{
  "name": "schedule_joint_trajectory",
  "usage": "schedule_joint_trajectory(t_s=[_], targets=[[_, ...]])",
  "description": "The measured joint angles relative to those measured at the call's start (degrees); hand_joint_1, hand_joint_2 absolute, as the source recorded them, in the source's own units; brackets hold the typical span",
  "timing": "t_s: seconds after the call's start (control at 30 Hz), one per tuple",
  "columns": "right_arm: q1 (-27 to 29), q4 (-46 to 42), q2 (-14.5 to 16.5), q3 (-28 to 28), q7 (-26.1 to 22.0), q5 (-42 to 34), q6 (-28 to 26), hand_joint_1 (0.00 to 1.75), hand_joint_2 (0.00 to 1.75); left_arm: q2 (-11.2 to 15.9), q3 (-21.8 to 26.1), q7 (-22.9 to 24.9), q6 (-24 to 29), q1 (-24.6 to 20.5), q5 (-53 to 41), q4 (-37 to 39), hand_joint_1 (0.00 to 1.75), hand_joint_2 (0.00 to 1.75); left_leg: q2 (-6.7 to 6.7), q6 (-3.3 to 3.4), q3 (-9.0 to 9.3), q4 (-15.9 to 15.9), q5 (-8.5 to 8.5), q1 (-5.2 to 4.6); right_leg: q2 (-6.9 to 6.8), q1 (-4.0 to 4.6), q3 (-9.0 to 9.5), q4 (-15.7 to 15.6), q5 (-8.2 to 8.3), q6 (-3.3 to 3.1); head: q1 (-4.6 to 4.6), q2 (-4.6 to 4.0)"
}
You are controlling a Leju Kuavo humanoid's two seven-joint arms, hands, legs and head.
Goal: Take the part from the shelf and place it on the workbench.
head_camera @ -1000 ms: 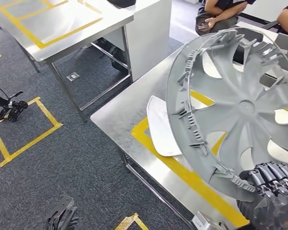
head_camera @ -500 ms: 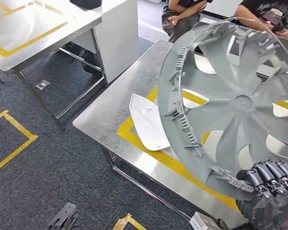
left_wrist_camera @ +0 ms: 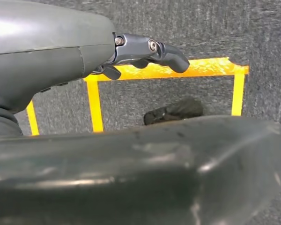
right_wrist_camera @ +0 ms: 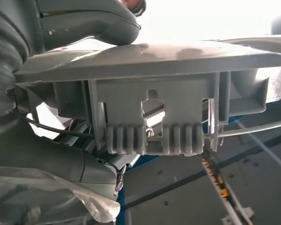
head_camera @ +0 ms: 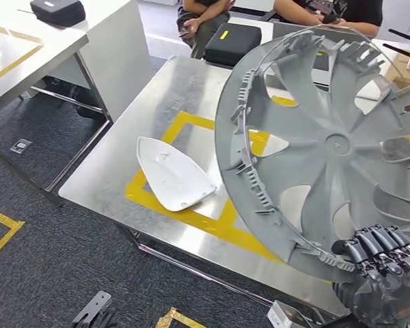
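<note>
Grey wheel cover held tilted above steel surface, back ribs facing head camera. Right robot hand grips lower rim, dark fingers curled over edge. Right wrist view adds rim clips and wire ring up close, thumb on opposite face. White curved panel lies on surface across yellow tape outline. Left robot hand hangs over carpet; fingers extended, holding nothing.

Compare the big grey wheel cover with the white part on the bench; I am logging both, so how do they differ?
The wheel cover is grey, round and spoked with openings; the white part is a smooth, solid, roughly triangular shell. The wheel cover is much larger in the picture. The wheel cover is held tilted above the workbench by the right hand; the white part lies flat on it, across the yellow line. Both look like moulded plastic.
</note>
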Motion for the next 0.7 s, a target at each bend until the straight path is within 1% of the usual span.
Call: schedule_joint_trajectory(t_s=[0.03, 0.07, 0.1, 0.13, 0.17, 0.2, 0.23, 0.27, 0.3, 0.33, 0.37, 0.47, 0.5, 0.6, 0.7], targets=[[0.0, 0.0, 0.0, 0.0, -0.1, 0.0, 0.0, 1.75, 1.75, 0.0, -0.1, -0.1, 0.1, 0.1, 0.3, 0.0, 0.0, 0.0, -0.58, -0.07, -1.82, 4.2, -1.82, 0.03, 0.67, 0.05, -0.03, 0.0, 0.04, -0.11, -0.01, 0.0], [0.0, 0.1, 0.0, 0.0, -0.2, -0.1, 0.0, 1.75, 1.75, 0.1, -0.3, -0.2, 0.2, 0.2, 0.5, 0.0, 0.0, 0.0, -0.75, -0.06, -3.2, 7.3, -2.74, 0.03, 1.4, 0.11, -0.04, 0.1, 0.06, -0.17, -0.02, 0.0], [0.0, 0.2, 0.0, 0.0, -0.3, -0.1, 0.0, 1.75, 1.75, 0.1, -0.4, -0.3, 0.2, 0.2, 0.7, 0.0, 0.0, 0.0, -0.83, 0.03, -3.76, 8.4, -2.51, 0.02, 2.14, 0.17, -0.04, 0.1, 0.07, -0.19, -0.02, 0.0], [0.0, 0.3, 0.0, 0.0, -0.5, -0.1, 0.0, 1.75, 1.75, 0.1, -0.5, -0.3, 0.3, 0.2, 1.0, 0.0, 0.0, 0.0, -0.99, 0.23, -3.2, 7.0, -1.05, 0.02, 2.91, 0.2, -0.01, 0.2, 0.08, -0.19, 0.0, 0.0], [0.0, 0.3, 0.0, 0.0, -0.6, -0.2, 0.0, 1.75, 1.75, 0.2, -0.6, -0.4, 0.3, 0.2, 1.1, 0.0, 0.0, 0.0, -1.45, 0.52, -1.76, 3.7, 1.16, 0.02, 3.68, 0.23, 0.04, 0.2, 0.08, -0.19, -0.01, 0.0], [0.0, 0.4, 0.0, 0.0, -0.7, -0.2, 0.0, 1.75, 1.75, 0.3, -0.8, -0.5, 0.3, 0.1, 1.2, 0.0, 0.0, 0.0, -2.8, 0.92, 0.06, -0.5, 3.28, 0.03, 4.41, 0.19, 0.03, 0.3, 0.1, -0.15, 0.02, 0.0], [-0.1, 0.4, 0.0, 0.0, -0.7, -0.2, 0.0, 1.75, 1.75, 0.4, -0.9, -0.5, 0.3, 0.2, 1.3, 0.0, 0.0, 0.0, -4.23, 1.27, 1.62, -4.2, 4.87, 0.09, 5.09, 0.21, -0.06, 0.4, 0.15, -0.04, 0.04, 0.0], [-0.1, 0.5, 0.0, 0.0, -0.7, -0.3, 0.0, 1.75, 1.75, 0.6, -1.1, -0.5, 0.3, 0.1, 1.4, 0.0, 0.0, 0.0, -5.4, 1.52, 2.67, -6.8, 5.6, 0.09, 5.73, 0.14, -0.29, 0.4, 0.25, 0.18, -0.01, 0.0], [-0.2, 0.5, 0.0, 0.0, -0.8, -0.3, 0.0, 1.75, 1.75, 0.7, -1.3, -0.5, 0.4, 0.1, 1.4, -0.1, 0.0, 0.0, -6.18, 1.67, 3.1, -8.0, 5.67, 0.07, 6.3, 0.02, -0.59, 0.5, 0.4, 0.49, -0.04, 0.0], [-0.2, 0.5, 0.0, 0.0, -0.8, -0.3, 0.0, 1.75, 1.75, 0.8, -1.4, -0.5, 0.4, 0.0, 1.5, -0.1, 0.0, 0.0, -5.97, 1.69, 3.14, -8.4, 5.65, 0.01, 6.83, -0.07, -0.85, 0.4, 0.61, 0.88, -0.13, 0.0], [-0.2, 0.6, 0.0, 0.0, -0.9, -0.3, 0.0, 1.75, 1.75, 0.9, -1.5, -0.5, 0.5, -0.1, 1.6, -0.1, 0.0, 0.0, -5.64, 1.49, 3.18, -8.8, 5.69, 0.0, 7.2, -0.17, -0.98, 0.3, 0.7, 1.08, -0.17, 0.0], [-0.3, 0.8, -0.2, 0.0, -1.0, -0.1, 0.0, 1.75, 1.75, 1.0, -1.9, -0.6, 0.9, -0.6, 2.0, -0.3, 0.0, 0.0, -5.29, 0.69, 3.06, -9.7, 6.27, 0.16, 7.35, -0.08, -1.04, -0.3, 1.29, -0.19, -0.09, 0.0], [-0.3, 1.0, -0.3, 0.0, -1.0, -0.1, 0.0, 1.75, 1.75, 1.0, -2.1, -0.7, 1.1, -0.8, 2.1, -0.3, 0.0, 0.0, -5.28, 0.69, 3.0, -9.7, 6.39, 0.11, 7.29, -0.1, -1.08, -0.6, 1.53, -0.51, -0.08, 0.0], [-0.4, 1.6, -0.6, 0.0, -1.0, -0.2, 0.0, 1.75, 1.75, 1.0, -2.7, -0.8, 2.0, -1.1, 2.6, -0.5, 0.0, 0.0, -5.32, 1.12, 2.83, -9.6, 6.59, -0.09, 7.13, -0.25, -1.03, -0.9, 1.74, 0.15, 0.0, 0.0], [-0.4, 2.6, -1.2, 0.0, -0.7, -0.6, 0.0, 1.75, 1.75, 1.2, -3.1, -0.9, 2.7, -1.1, 3.2, -0.6, 0.0, 0.0, -5.44, 1.36, 2.62, -9.4, 6.7, -0.25, 6.93, -0.47, -1.06, -1.1, 1.86, 1.15, 0.0, 0.0]])
